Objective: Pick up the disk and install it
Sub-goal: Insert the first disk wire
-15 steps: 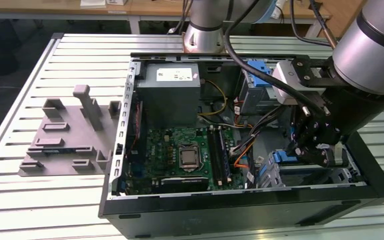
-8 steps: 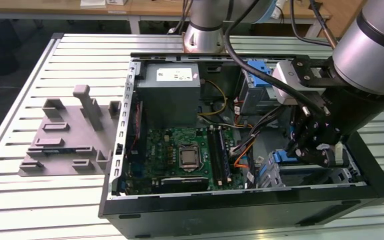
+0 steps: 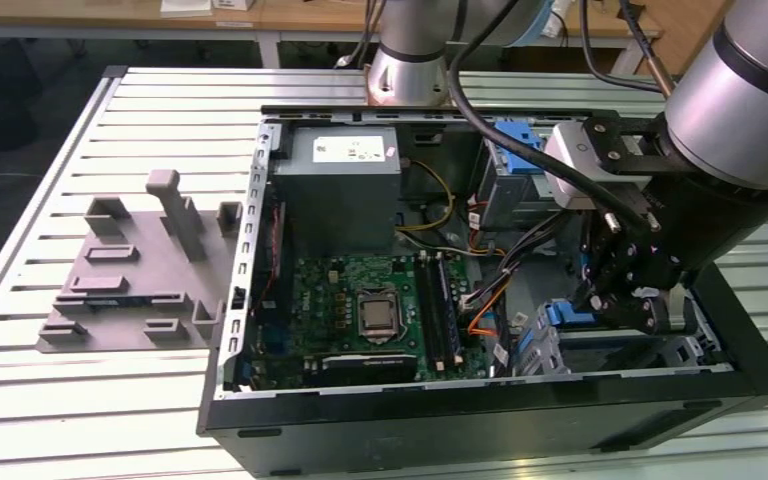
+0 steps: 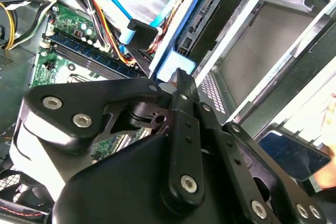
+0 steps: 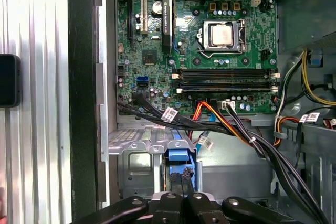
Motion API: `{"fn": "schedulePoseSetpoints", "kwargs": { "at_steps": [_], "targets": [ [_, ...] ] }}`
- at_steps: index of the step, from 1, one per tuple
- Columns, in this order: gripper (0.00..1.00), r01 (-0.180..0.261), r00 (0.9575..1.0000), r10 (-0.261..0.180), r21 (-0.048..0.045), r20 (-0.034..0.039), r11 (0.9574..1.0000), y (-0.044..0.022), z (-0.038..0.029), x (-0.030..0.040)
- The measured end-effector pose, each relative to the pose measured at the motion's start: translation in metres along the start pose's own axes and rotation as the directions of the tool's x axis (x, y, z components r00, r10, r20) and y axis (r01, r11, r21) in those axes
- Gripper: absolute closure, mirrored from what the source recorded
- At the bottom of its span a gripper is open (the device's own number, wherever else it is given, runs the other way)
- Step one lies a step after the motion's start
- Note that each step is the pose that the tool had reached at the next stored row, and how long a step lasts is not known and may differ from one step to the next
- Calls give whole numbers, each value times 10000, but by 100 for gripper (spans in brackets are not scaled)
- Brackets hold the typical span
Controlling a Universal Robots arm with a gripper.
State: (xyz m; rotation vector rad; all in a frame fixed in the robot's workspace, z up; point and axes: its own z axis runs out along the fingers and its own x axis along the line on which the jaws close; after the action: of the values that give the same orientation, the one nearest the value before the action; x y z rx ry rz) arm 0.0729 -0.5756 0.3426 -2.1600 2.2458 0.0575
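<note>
The claw (image 5: pixel 181 178) is shut next to the disk (image 5: pixel 178 154), which stands edge-on at its fingertips inside the drive cage (image 5: pixel 135 142).

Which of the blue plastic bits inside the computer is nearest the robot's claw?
The blue disk carrier in the cage at the exterior view's lower right, beside the gripper. The other blue piece sits farther up, beside the grey power supply.

Mostly buried in the drive cage (image 5: pixel 131 142) just ahead of the gripper (image 5: pixel 181 178): the disk (image 5: pixel 178 156), only its blue carrier end visible. Cropped behind the gripper: its black linkage. Well off to one side, half cut away: a dark slab (image 5: pixel 8 80), perhaps a phone.
</note>
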Motion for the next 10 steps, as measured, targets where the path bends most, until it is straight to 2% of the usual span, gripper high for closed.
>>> {"fn": "schedulePoseSetpoints", "kwargs": {
  "at_steps": [4, 10],
  "targets": [
    [89, 0, 10000, 0, 0, 2, 10000, -2, 0, 0],
    [89, 0, 10000, 0, 0, 2, 10000, -40, -4, -1]
  ]
}}
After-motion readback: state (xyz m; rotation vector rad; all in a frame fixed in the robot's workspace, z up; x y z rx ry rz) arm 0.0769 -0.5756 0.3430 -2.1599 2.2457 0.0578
